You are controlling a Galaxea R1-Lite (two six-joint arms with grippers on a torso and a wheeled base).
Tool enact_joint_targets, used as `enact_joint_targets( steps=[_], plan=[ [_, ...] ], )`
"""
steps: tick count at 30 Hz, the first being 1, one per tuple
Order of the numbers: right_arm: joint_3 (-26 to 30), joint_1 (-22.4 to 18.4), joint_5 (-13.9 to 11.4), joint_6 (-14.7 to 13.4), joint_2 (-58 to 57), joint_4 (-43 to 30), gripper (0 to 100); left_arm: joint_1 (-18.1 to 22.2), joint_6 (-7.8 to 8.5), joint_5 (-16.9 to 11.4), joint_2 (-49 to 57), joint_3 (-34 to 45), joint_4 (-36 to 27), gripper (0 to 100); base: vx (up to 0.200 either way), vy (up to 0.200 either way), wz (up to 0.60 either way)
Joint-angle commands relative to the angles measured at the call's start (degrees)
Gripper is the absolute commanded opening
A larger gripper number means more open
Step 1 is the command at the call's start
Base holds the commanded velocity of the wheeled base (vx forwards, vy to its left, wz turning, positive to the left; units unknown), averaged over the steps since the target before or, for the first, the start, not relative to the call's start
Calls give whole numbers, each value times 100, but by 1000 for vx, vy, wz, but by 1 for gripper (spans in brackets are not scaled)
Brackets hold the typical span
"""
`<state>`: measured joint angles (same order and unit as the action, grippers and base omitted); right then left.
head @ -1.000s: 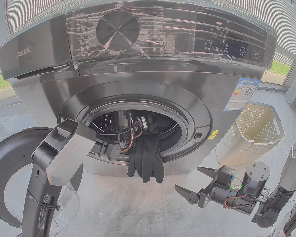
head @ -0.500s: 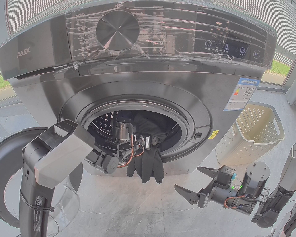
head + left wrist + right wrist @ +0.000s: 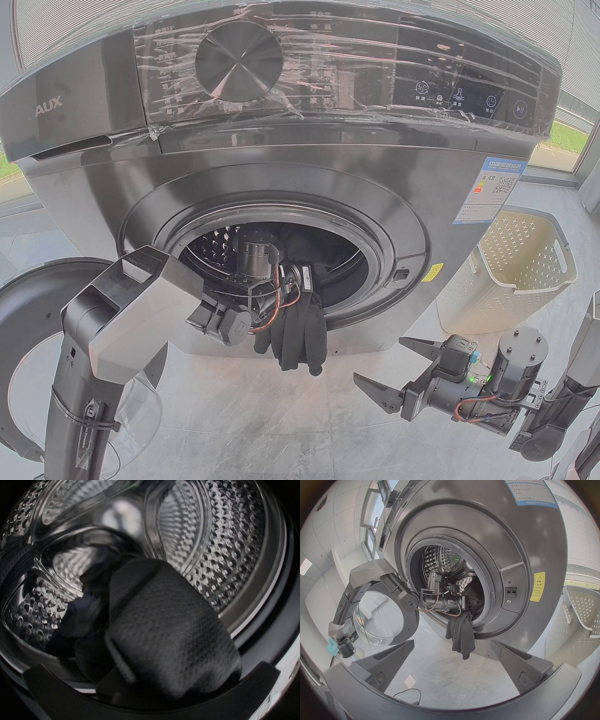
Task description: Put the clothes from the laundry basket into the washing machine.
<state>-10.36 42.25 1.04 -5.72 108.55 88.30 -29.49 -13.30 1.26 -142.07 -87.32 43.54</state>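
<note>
Washing machine [image 3: 300,169]: one, grey, filling the upper and middle head view; its round opening sits at centre frame.
Floor [image 3: 250,412]: pale tiles, open across the lower middle of the head view between the two arms.
Door [image 3: 25,350]: one, swung fully open at the lower left, with the left arm in front of it.
Drum [image 3: 218,542]: one, shiny perforated steel, with free room above and to the sides of the cloth.
Laundry basket [image 3: 519,269]: one, cream with a cross-cut pattern, standing on the floor at the right edge, just beside the machine's front corner.
Black garment [image 3: 300,331]: one dark, finely knit piece, draped over the lower rim of the opening; part lies inside the drum and a folded length hangs outside, clear of the floor.
Darker cloth [image 3: 78,614]: bunched deeper in the drum behind the garment; the number of pieces cannot be told.
Right gripper [image 3: 379,359]: at the lower right, well above the floor, claw spread wide and holding nothing, well apart from the garment.
Left gripper [image 3: 303,281]: at the mouth of the opening, against the garment; whether it grips cannot be told.
Count: two grippers.
</note>
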Motion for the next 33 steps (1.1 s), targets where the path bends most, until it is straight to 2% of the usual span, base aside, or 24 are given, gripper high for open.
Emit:
enact_joint_targets(
  steps=[1,9,14,18,19,25,31,33],
  plan=[
    [-10,2,2,0,18,3,100,154,-138,279,-93,-514,260,0,0,0,0],
    [-36,2,-7,0,35,3,100,435,-147,648,-471,-1551,594,0,0,0,0],
    [-36,2,-7,-8,35,3,100,479,-384,753,-541,-2061,611,0,0,0,0],
    [-45,-7,-7,-8,44,3,100,479,-419,753,-541,-2087,611,0,0,0,0],
    [-45,2,-7,-8,79,3,100,479,-419,753,-532,-1999,629,100,0,0,0],
    [-71,2,-7,-8,79,3,100,409,-516,762,-295,-1569,515,100,0,0,0],
    [-71,2,-7,-8,79,3,100,242,-410,569,645,-13,-215,100,0,0,0],
    [-71,2,-7,-8,79,3,100,189,-305,419,848,356,-382,100,0,0,0]
  ],
)
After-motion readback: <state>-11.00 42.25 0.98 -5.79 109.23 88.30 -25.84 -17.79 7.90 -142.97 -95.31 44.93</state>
